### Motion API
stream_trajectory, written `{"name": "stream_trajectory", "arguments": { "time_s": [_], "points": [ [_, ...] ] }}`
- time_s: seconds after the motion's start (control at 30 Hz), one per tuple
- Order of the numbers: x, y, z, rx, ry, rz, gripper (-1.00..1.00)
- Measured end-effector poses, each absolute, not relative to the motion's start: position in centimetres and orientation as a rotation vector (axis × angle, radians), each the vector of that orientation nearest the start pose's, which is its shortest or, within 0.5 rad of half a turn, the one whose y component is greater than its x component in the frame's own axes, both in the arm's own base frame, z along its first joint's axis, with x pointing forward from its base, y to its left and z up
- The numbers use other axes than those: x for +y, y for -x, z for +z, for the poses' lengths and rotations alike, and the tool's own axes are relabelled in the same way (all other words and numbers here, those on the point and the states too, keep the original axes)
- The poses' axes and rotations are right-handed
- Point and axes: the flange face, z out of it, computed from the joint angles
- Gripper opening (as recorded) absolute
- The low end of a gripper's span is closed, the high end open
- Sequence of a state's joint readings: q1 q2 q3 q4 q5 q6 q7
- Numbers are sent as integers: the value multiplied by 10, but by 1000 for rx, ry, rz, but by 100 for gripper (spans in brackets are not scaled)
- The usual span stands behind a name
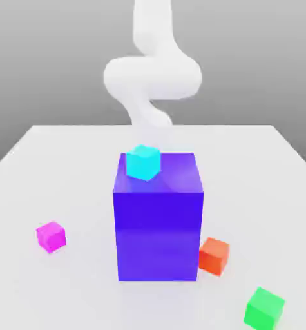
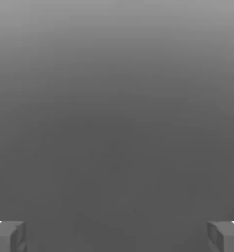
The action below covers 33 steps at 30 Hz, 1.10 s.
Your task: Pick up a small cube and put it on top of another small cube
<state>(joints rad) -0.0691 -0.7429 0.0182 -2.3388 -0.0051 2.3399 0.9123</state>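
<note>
The small cube (image 1: 51, 236), plain magenta-pink, rests on the white table at the exterior view's left, apart from everything else. My white arm (image 1: 152, 77) rises behind the big blue-purple block (image 1: 158, 225), well away from the small cube. In the hand view my gripper (image 2: 117, 237) is open: its grey fingertips (image 2: 8, 236) stand far apart with nothing between them, facing a plain grey background.
A cyan cube (image 1: 143, 162) sits on the big block's top near its far-left corner. An orange cube (image 1: 214, 255) lies against the block's lower right side. A green cube (image 1: 265, 309) lies near the table's (image 1: 65, 167) front right.
</note>
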Motion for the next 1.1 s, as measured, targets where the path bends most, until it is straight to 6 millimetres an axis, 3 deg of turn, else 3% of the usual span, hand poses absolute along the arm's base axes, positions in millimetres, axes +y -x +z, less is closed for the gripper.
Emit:
{"name": "stream_trajectory", "arguments": {
  "time_s": [0.23, 0.37, 0.5, 0.8, 1.1],
  "points": [
    [-79, -412, 567, 1824, 2125, -769, 0],
    [-118, -418, 504, 2123, 1916, -659, 0],
    [-156, -411, 442, 2396, 1664, -546, 0],
    [-222, -356, 308, 2880, 958, -284, 0],
    [-248, -266, 198, 3132, 103, -21, 0]
  ]
}}
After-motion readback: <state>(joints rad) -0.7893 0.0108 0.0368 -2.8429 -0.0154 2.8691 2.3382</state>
